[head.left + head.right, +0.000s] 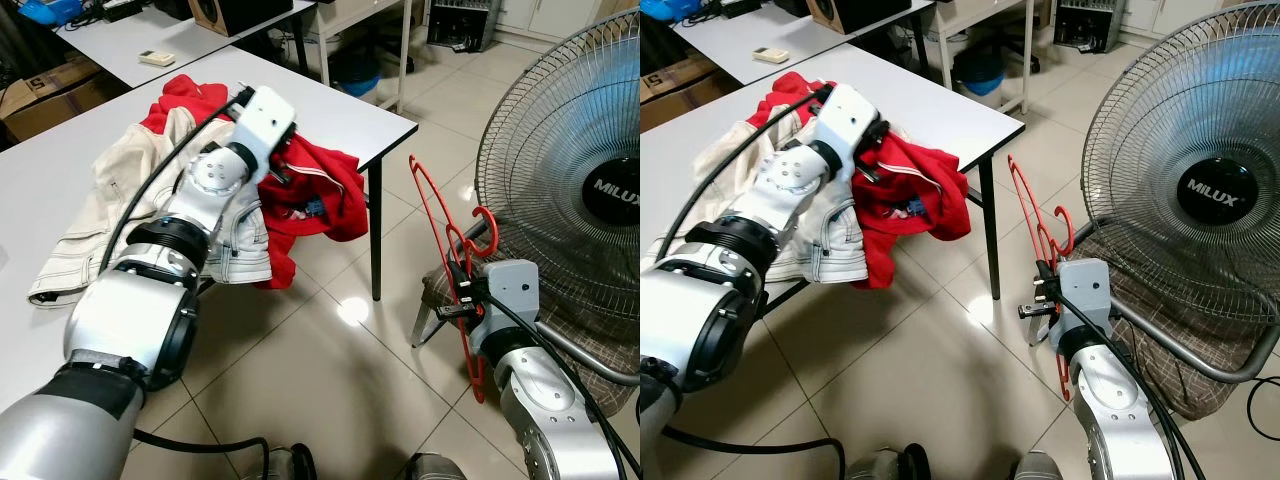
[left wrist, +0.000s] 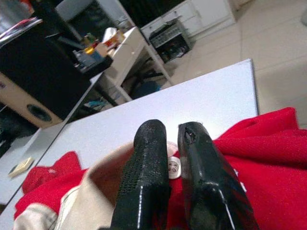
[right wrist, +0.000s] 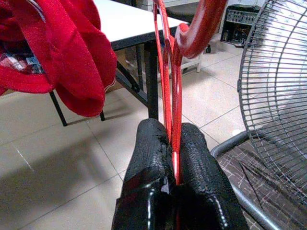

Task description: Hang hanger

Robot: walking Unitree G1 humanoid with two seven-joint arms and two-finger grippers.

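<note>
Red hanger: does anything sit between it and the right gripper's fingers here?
Nothing visible. The right gripper is already shut on the red hanger, its bars pinched directly between the black fingers. The fan stands beside it.

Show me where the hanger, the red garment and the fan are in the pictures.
hanger (image 1: 437, 215): left eye view, on its upper red arm.
red garment (image 1: 930, 185): right eye view, on the part hanging over the table edge.
fan (image 1: 1220, 195): right eye view, on its black centre hub.
</note>
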